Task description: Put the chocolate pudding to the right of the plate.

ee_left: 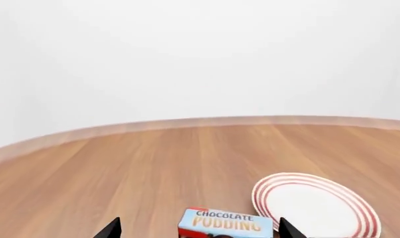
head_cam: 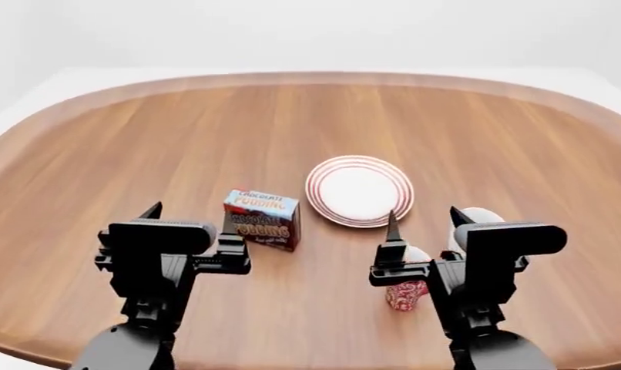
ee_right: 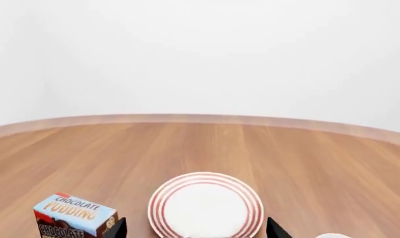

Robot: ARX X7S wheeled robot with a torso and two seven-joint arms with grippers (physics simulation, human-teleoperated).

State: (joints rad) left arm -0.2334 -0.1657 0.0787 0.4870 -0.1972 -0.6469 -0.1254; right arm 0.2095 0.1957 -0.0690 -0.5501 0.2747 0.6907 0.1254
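Wood-grain tabletop [head_cam: 105,169] carries the chocolate pudding [head_cam: 262,219] standing upright just left of the plate [head_cam: 359,190] — near it, not touching. The left gripper [head_cam: 190,215] hovers at the carton's near-left side with its fingers [head_cam: 151,210] spread and empty; the right gripper [head_cam: 426,219] hangs below the plate, fingers likewise spread. A white mug [head_cam: 481,218] and a small red-patterned object [head_cam: 405,293] sit partly hidden behind the right arm.

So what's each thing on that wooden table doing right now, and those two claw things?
Blue-topped chocolate pudding carton: upright, left of the plate, not held.
Round white red-ringed plate: flat, bare.
White mug: partly hidden behind the right arm.
Small red patterned item: mostly hidden.
Left end effector: open, holding nothing.
Right end effector: open, holding nothing.
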